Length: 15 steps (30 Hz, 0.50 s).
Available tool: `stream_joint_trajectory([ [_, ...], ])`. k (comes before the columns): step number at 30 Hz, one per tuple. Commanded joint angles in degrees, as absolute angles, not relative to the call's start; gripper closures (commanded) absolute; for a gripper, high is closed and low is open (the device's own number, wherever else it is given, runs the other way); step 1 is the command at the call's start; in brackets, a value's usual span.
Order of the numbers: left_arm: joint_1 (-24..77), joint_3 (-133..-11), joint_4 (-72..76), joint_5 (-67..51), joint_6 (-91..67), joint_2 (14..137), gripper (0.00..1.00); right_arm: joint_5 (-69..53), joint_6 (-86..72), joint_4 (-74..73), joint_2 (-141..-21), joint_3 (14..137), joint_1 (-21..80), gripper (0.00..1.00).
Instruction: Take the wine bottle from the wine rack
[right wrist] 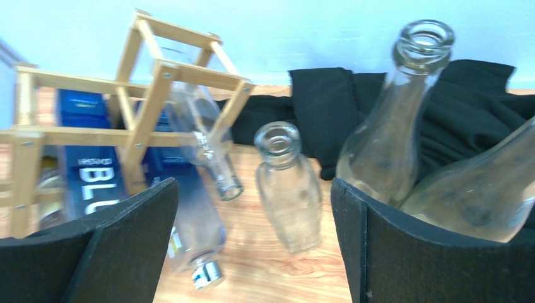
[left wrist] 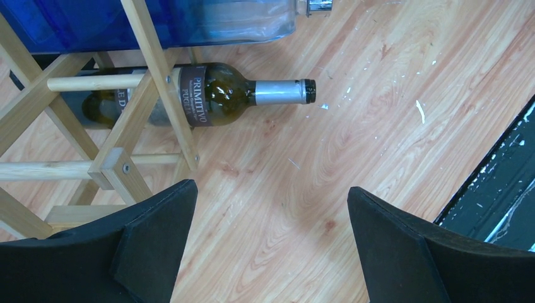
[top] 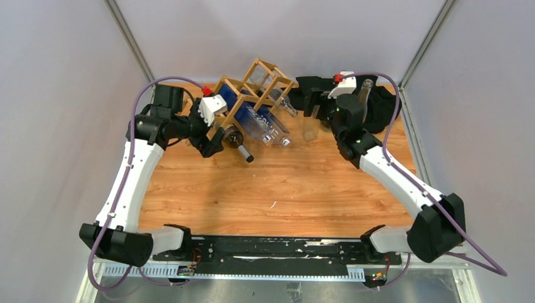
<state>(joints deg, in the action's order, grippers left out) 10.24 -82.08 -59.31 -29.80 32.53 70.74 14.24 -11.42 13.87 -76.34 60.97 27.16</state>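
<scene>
The left hand [left wrist: 270, 189] is released, its fingers spread wide and empty above the counter [left wrist: 391, 107]. Just beyond it the wine bottle [left wrist: 214, 95] lies on its side in a bottom cell of the wine rack [left wrist: 154, 69], with its neck protruding clear of the sticks. A blue bottle [left wrist: 94, 22] lies in the cell above.

Hazard: an off-axis pull would likely drag the light rack and dislodge the blue bottle.

The right hand [right wrist: 253, 183], also released, is near upright clear bottles [right wrist: 391, 126]. A careless swing could topple them.
</scene>
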Motion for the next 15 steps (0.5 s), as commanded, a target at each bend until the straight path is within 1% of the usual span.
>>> stream_joint_trajectory([
  [1,9.93,-83.88,-59.5,-30.78,31.99,70.58,0.05,13.8,-15.36,6.99,-72.27,61.98,31.97,0.07],
  [6,9.93,-84.02,-59.5,-30.75,32.4,70.46,0.05,3.33,-17.61,-3.2,-76.33,69.72,37.25,0.07],
  [10,9.93,-84.02,-59.5,-31.09,32.19,70.38,0.04,-10.22,-21.44,-5.68,-83.19,74.74,37.6,0.06],
  [15,9.93,-83.94,-59.5,-31.04,32.52,69.66,0.04,-16.99,-22.49,-10.29,-93.49,82.76,37.6,0.06],
])
